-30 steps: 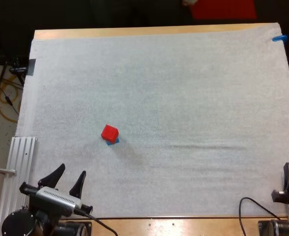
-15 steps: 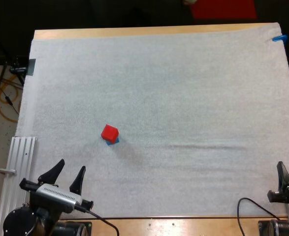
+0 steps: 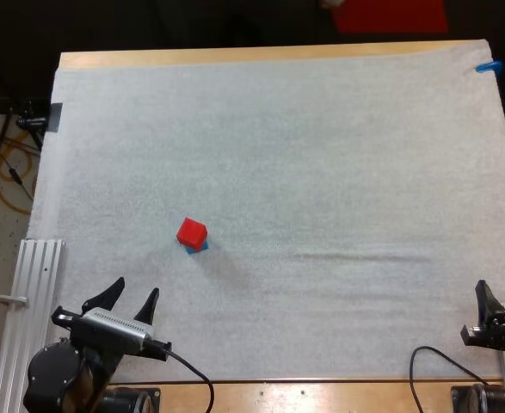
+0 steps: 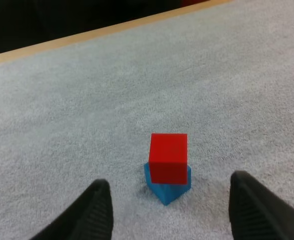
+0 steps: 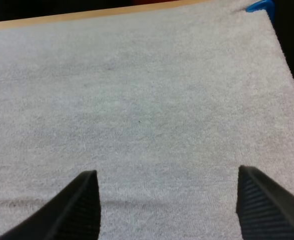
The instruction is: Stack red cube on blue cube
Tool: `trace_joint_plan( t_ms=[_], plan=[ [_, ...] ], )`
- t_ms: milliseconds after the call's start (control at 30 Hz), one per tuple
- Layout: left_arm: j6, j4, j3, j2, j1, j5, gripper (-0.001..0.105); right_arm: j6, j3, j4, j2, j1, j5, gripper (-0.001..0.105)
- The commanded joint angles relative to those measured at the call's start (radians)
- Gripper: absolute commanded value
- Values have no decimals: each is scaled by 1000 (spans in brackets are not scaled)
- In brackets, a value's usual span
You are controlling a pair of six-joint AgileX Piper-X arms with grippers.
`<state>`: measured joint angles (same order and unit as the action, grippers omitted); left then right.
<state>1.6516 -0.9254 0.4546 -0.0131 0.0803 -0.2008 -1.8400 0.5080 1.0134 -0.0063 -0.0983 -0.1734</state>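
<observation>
Wooden tabletop [image 3: 235, 57] covered by a white mat [image 3: 321, 172]. Left tool [image 3: 134, 290] and right tool [image 3: 501, 291] sit at the mat's near edge, both released, fingers spread apart. Left of centre, the red cube [image 3: 192, 231] rests atop the blue cube [image 3: 201, 247], twisted relative to it.

L arm [image 3: 58, 383]: raised, sits close to its own base. The left gripper w/ two black pointy fingers [image 3: 133, 292] aims fwd and a bit to the right. Its fingers [image 4: 97, 212] stand wide apart, w/ nothing held btwn them, and touch nothing.

R arm [image 3: 493, 400]: also raised, close to its base. The right gripper w/ two black fingers [image 3: 501, 297] aims fwd. Its fingers [image 5: 84, 207] are wide apart too, holding nothing. Both grippers tip down a little.
</observation>
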Motion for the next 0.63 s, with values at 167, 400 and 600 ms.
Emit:
trace_joint_plan(
  t_ms=[167,400,600],
  plan=[
    [10,14,5,-126,1,7,51,4,5,-9,-45,-1,-11,57],
    [10,14,5,-126,1,7,51,4,5,-9,-45,-1,-11,57],
    [10,14,5,-126,1,7,51,4,5,-9,-45,-1,-11,57]
  ],
)
